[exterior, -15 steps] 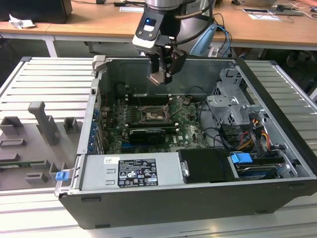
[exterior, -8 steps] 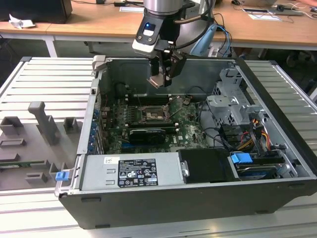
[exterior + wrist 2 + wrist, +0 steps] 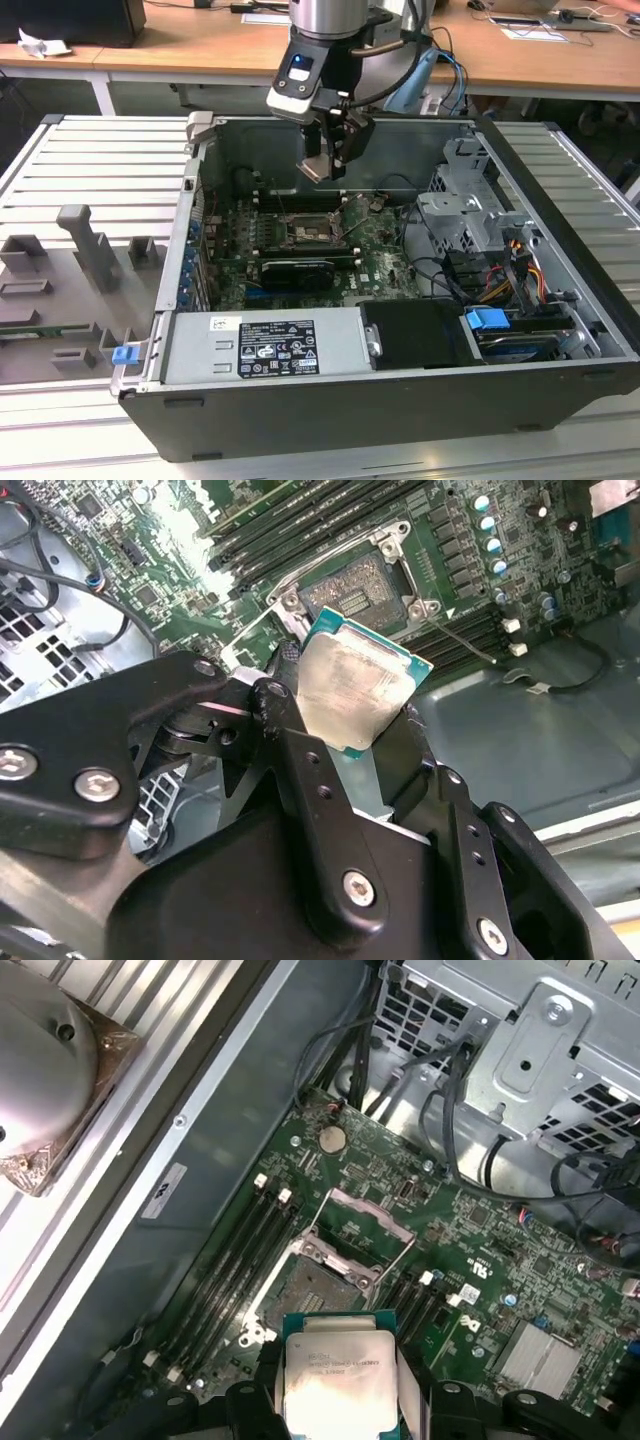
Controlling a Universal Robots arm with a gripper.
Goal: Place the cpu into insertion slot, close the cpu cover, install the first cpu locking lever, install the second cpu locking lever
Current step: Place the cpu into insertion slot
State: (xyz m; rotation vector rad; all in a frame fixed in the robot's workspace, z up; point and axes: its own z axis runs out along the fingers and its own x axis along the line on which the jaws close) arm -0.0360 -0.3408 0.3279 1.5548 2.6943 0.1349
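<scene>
**One step of four in hand: cpu held over the socket**

Four steps are asked for, and none is seen finished. The cpu [image 3: 360,685] is clamped by two opposite edges between the jaws of the gripper [image 3: 325,165], which are closed to the cpu's width and no further. It is carried in the air inside the case [image 3: 560,300], touching nothing else, with its pale metal top turned toward both wrist cameras.

In the exterior view the socket [image 3: 312,232] is found at about 6 o'clock from the gripper and apart from it. It is seen bare, with nothing seated in it. The cover [image 3: 370,1215] is swung up and open, at about 3 o'clock of the socket in the exterior view, so it is not yet closed. A lever [image 3: 462,638] is seen lying loose beside the socket, and neither lever is judged to be latched.

Still left, as judged: the cpu seated, the cover shut and both levers locked.
</scene>
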